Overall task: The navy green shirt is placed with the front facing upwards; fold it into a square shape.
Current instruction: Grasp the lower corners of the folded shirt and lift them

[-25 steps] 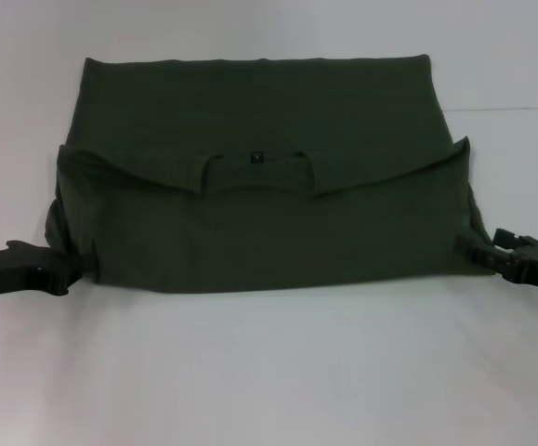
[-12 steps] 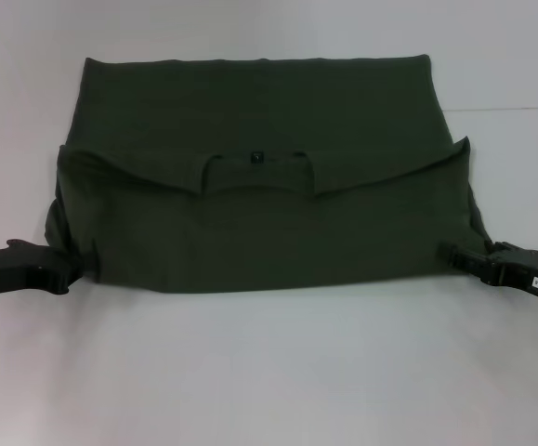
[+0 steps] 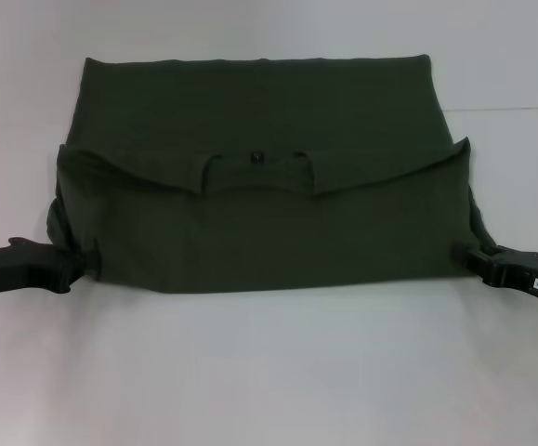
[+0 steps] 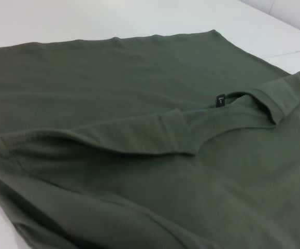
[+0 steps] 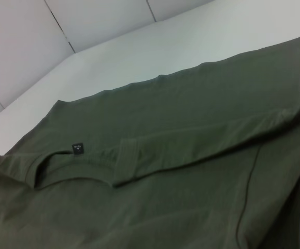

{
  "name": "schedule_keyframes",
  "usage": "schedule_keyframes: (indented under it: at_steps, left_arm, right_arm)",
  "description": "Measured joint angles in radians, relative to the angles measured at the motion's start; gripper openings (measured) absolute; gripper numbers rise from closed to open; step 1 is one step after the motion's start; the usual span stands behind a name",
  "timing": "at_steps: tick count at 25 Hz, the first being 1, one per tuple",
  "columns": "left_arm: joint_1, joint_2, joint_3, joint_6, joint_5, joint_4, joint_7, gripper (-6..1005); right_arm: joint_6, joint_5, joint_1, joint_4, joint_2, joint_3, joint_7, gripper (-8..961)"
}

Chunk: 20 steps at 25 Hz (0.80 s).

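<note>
The navy green shirt (image 3: 259, 223) lies on the white table (image 3: 269, 372), folded so that its plain side faces up. The round collar (image 3: 255, 177) with a dark label (image 3: 256, 156) sits at the middle of the folded edge. The label shows a letter L. My left gripper (image 3: 81, 266) is at the shirt's near left corner, touching the cloth. My right gripper (image 3: 464, 253) is at the near right corner, at the cloth's edge. The left wrist view shows the shirt (image 4: 139, 104) and its label (image 4: 220, 100). The right wrist view shows the shirt (image 5: 165, 155) and its label (image 5: 77, 148).
Bare white table surrounds the shirt on every side, with a wide strip in front of its near edge. A seam line in the table (image 3: 501, 109) runs off to the far right.
My right gripper has dropped a little lower and nearer along the shirt's right near corner. My left gripper and the shirt have not visibly moved.
</note>
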Motion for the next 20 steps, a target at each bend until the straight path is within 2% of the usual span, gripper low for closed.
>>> schedule_keyframes:
  at_steps: [6, 8, 13, 15, 20]
  left_arm:
    - [0.003, 0.000, -0.002, 0.012, -0.001, 0.000, 0.017, 27]
    - [0.008, 0.000, -0.007, 0.034, -0.005, 0.000, 0.050, 27]
    - [0.028, 0.000, -0.012, 0.072, -0.025, 0.008, 0.109, 28]
    - [0.079, 0.000, -0.014, 0.156, -0.061, 0.053, 0.176, 28]
    - [0.140, -0.011, -0.064, 0.264, -0.071, 0.105, 0.288, 28]
  right_arm:
    - [-0.008, 0.000, -0.005, -0.007, 0.000, 0.000, 0.001, 293]
    - [-0.014, 0.000, -0.011, -0.008, -0.001, 0.000, 0.001, 72]
    - [-0.085, -0.001, -0.044, -0.021, -0.004, 0.000, -0.021, 65]
    - [-0.135, -0.001, -0.067, -0.033, -0.003, 0.000, -0.047, 62]
    - [-0.278, 0.002, -0.151, -0.044, -0.002, 0.013, -0.180, 56]
